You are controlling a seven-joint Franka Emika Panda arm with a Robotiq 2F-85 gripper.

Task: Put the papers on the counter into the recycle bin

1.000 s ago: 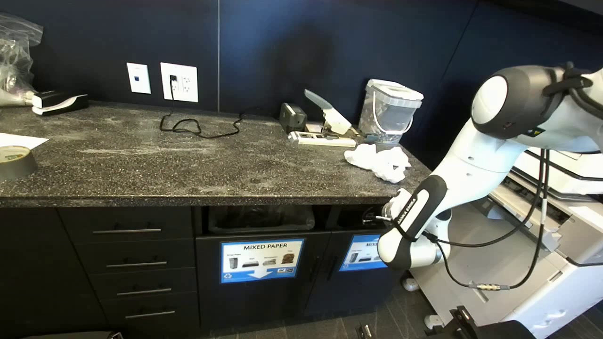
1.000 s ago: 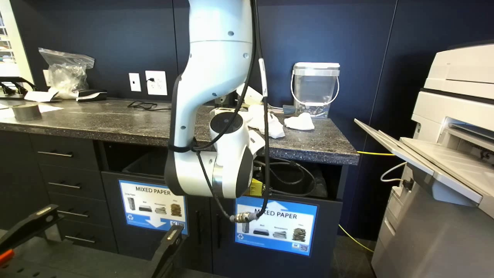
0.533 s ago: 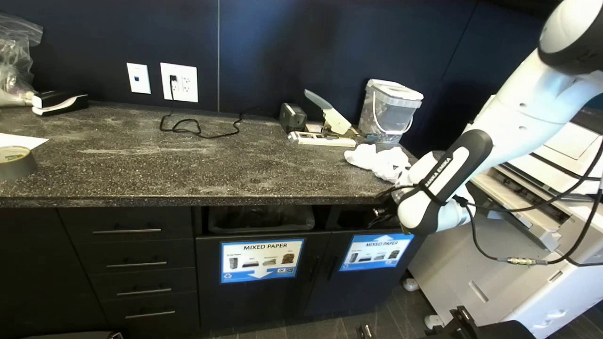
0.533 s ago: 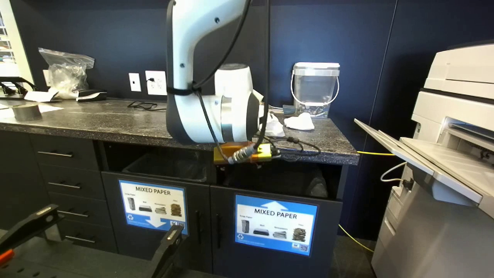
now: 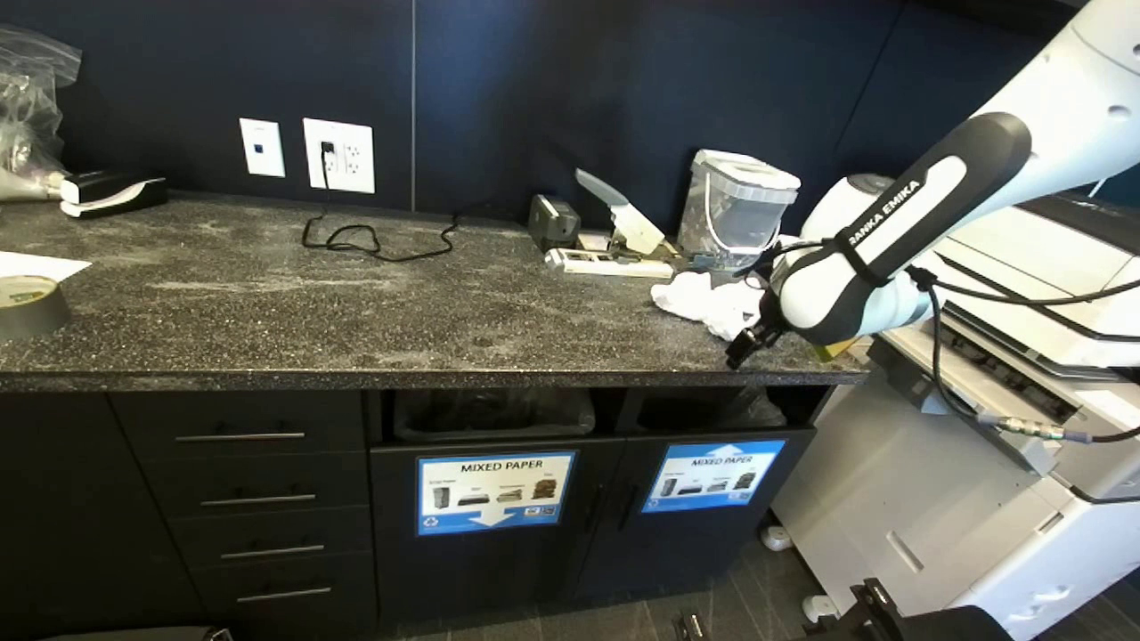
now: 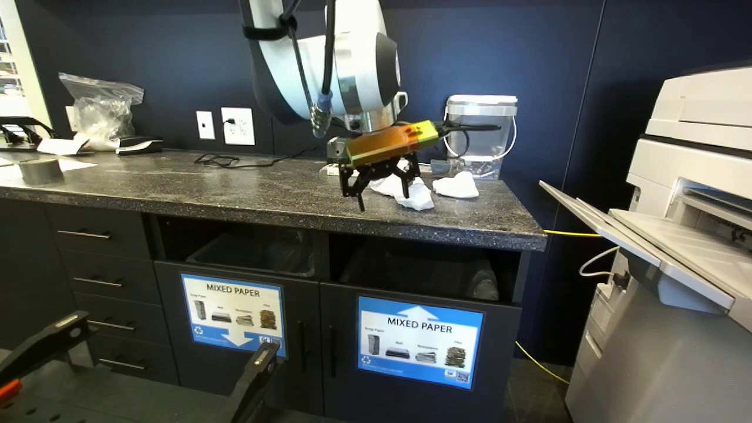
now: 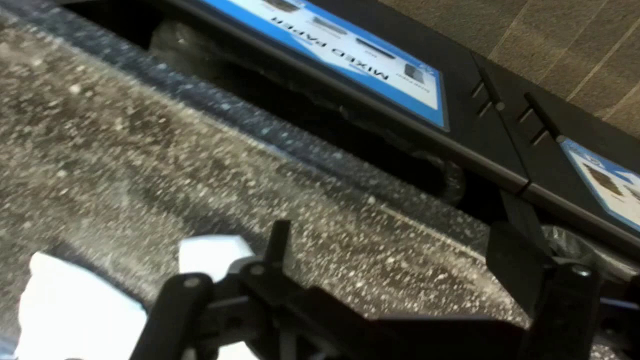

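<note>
Crumpled white papers lie at the right end of the dark speckled counter (image 5: 356, 329): a wad (image 6: 417, 195) and a smaller piece (image 6: 457, 185). They merge in an exterior view (image 5: 699, 298). The wrist view shows two white pieces, one at far left (image 7: 80, 310) and one (image 7: 212, 255) partly behind a finger. My gripper (image 6: 383, 201) is open and empty above the counter near its front edge, in front of the wad. Its fingers stand wide apart in the wrist view (image 7: 395, 245). The recycle bin (image 6: 420, 273) is the dark opening below, with the bluer-topped sign (image 6: 420, 341).
A like opening (image 5: 494, 414) with a whiter-topped sign lies beside the bin. A clear tub (image 5: 739, 214) and a cream tool (image 5: 614, 258) stand behind the papers. A printer (image 6: 675, 235) stands right of the counter. A tape roll (image 5: 31, 307) sits at far left.
The arm has risen. The gripper has moved from the bin opening, below the counter edge, up to above the counter. The papers have not visibly moved.
</note>
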